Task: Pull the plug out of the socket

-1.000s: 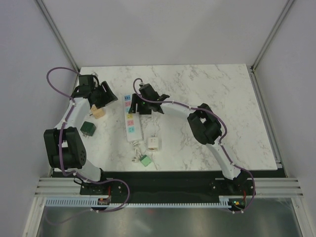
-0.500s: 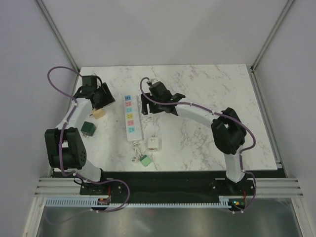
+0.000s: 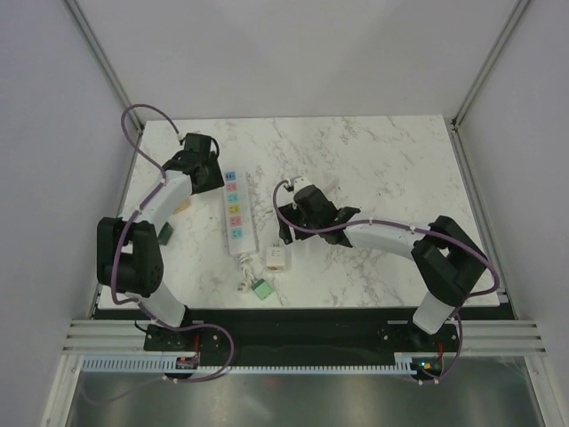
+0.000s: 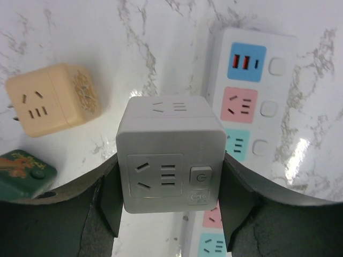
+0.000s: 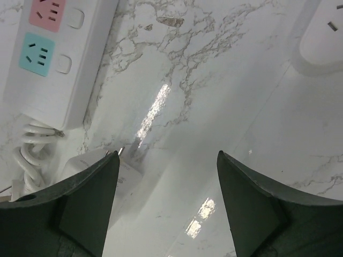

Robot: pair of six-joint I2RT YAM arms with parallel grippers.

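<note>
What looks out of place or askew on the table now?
Nothing looks damaged or spilled. The beige adapter lies tipped on its side left of the socket, prongs pointing sideways. A white adapter and a green adapter lie loose by the socket's coiled cord. The left gripper holds a grey plug beside the socket.

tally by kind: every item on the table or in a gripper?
power strip: 1
cube adapters: 5 (grey cube in left gripper, beige cube, dark green cube, white cube, light green cube)
other white socket unit: 1
total: 7
</note>
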